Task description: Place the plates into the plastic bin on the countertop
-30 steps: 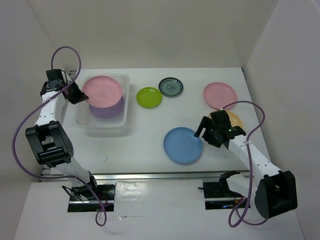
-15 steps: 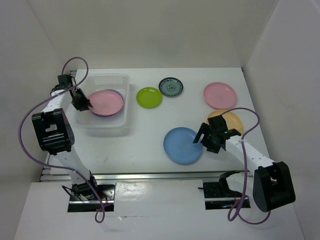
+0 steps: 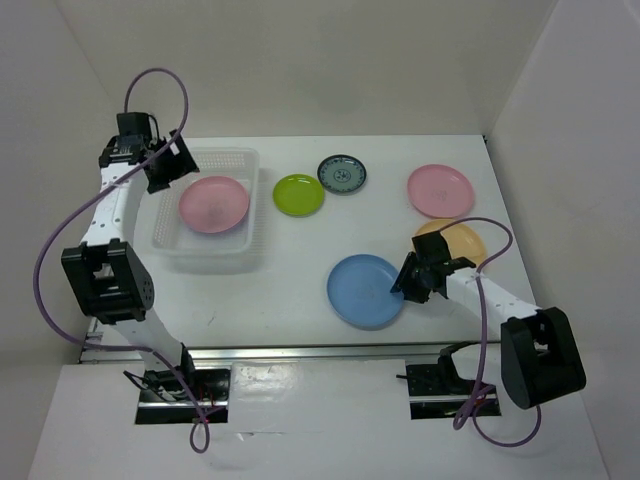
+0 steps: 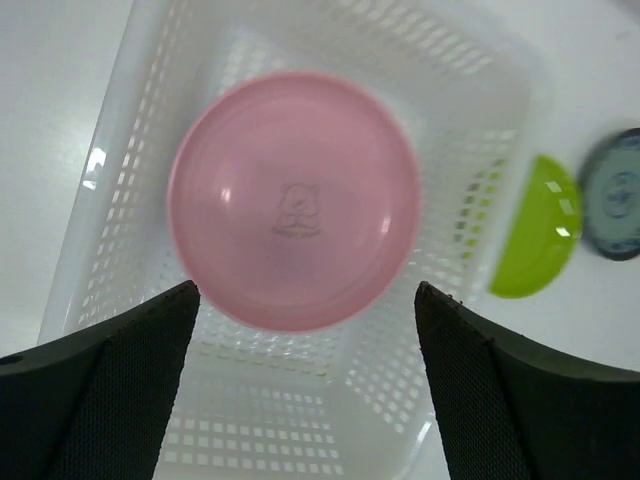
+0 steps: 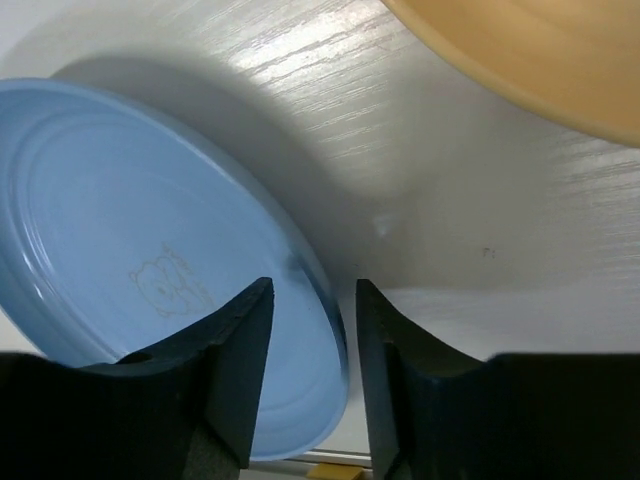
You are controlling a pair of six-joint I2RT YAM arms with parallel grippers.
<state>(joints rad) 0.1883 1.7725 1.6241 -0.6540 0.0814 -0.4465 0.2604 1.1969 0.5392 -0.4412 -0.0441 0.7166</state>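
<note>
A pink plate (image 3: 214, 203) (image 4: 295, 200) lies flat inside the plastic bin (image 3: 205, 262) (image 4: 470, 130) at the left of the countertop (image 3: 300, 250). My left gripper (image 3: 170, 165) (image 4: 305, 290) hovers over the bin's far left corner, wide open and holding nothing. The blue plate (image 3: 362, 290) (image 5: 130, 240) rests on the countertop. My right gripper (image 3: 408, 283) (image 5: 313, 285) straddles its right rim, jaws narrowed, with a gap still showing on each side of the rim. The orange-yellow plate (image 3: 462, 238) (image 5: 530, 50) lies just behind that arm.
A lime green plate (image 3: 298, 194) (image 4: 535, 235) and a small dark teal patterned plate (image 3: 342, 173) (image 4: 615, 195) sit right of the bin. A second pink plate (image 3: 440, 190) lies at the far right. White walls enclose the countertop; a metal rail (image 3: 320, 350) runs along its front.
My left gripper let go of the pink plate, which dropped flat into the bin, then opened wide and rose. My right gripper moved down to the blue plate's rim and narrowed its jaws.
</note>
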